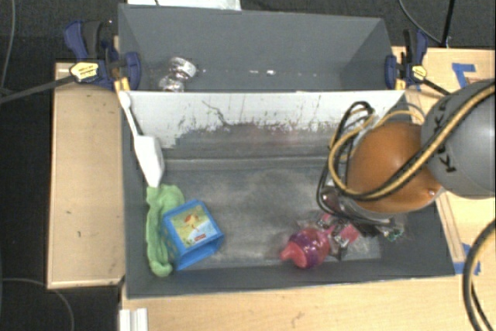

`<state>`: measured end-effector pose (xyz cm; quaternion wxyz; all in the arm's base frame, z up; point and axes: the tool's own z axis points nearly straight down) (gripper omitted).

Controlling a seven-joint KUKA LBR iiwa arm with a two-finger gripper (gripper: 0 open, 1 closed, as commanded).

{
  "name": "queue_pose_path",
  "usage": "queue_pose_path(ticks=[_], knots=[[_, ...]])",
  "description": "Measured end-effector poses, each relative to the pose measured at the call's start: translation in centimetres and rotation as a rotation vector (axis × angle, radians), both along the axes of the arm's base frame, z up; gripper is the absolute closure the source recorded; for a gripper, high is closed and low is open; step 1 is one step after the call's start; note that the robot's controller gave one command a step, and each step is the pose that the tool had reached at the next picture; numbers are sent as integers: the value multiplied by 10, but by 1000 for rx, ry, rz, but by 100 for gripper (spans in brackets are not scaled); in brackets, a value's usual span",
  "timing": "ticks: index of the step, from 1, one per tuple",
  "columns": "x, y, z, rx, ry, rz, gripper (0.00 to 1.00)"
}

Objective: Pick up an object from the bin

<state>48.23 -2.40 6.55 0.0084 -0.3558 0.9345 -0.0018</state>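
My gripper [341, 235] sits low at the front right of the bin, under the orange dome, right beside a small red and purple toy [304, 249]. The toy lies on the bin floor just left of the gripper, touching or nearly touching it. Whether the toy is between the fingers I cannot tell. A blue box with a picture on its lid [191, 232] lies at the front left, resting on a green cloth-like thing [159, 232].
A white spatula-like tool [143, 147] leans along the left wall. A clear crumpled thing [177, 74] lies at the back left behind the white divider. The arm and its cables fill the bin's right side.
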Motion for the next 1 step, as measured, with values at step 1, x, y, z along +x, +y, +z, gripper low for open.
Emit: queue_pose_path(ticks=[1], knots=[[0,0,4,-1,6,0,100]])
